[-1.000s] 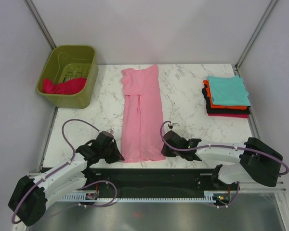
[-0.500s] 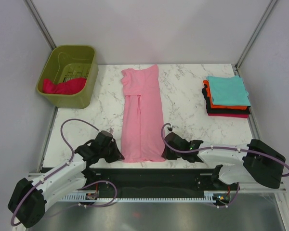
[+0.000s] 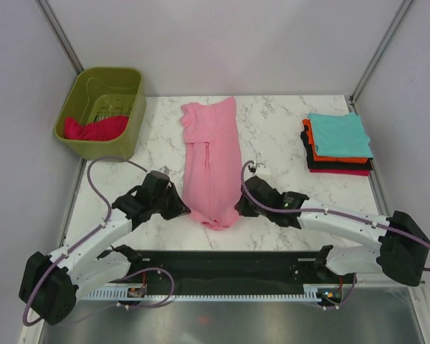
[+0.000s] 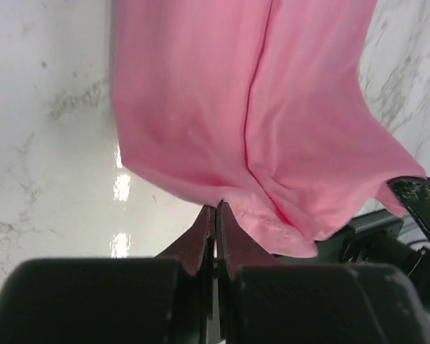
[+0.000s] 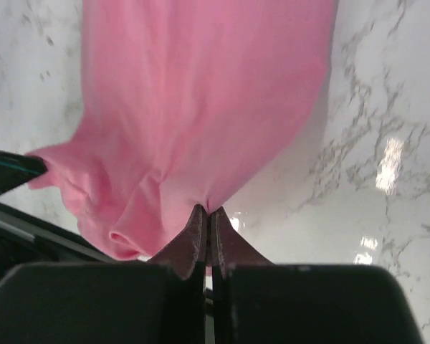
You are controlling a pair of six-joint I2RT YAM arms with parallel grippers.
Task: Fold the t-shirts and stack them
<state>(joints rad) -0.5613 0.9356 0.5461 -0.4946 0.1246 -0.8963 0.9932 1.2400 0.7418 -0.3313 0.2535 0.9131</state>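
From above, the pink shirt [image 3: 211, 158] lies lengthwise in the middle of the marble table [image 3: 287, 129]. Its near hem is bunched between the left gripper [image 3: 182, 208] and the right gripper [image 3: 241, 206], whose jaws are too small to judge here. A red shirt [image 3: 93, 129] sits in the green basket [image 3: 131, 137] at far left. A stack of folded shirts [image 3: 337, 143], teal on top, rests at far right.

The left wrist view shows its fingers [image 4: 199, 240] pressed together on the hem's edge.

The right wrist view shows its fingers [image 5: 192, 240] likewise pinched onto the hem, with the cloth between the grippers sagging, seemingly just off the table.
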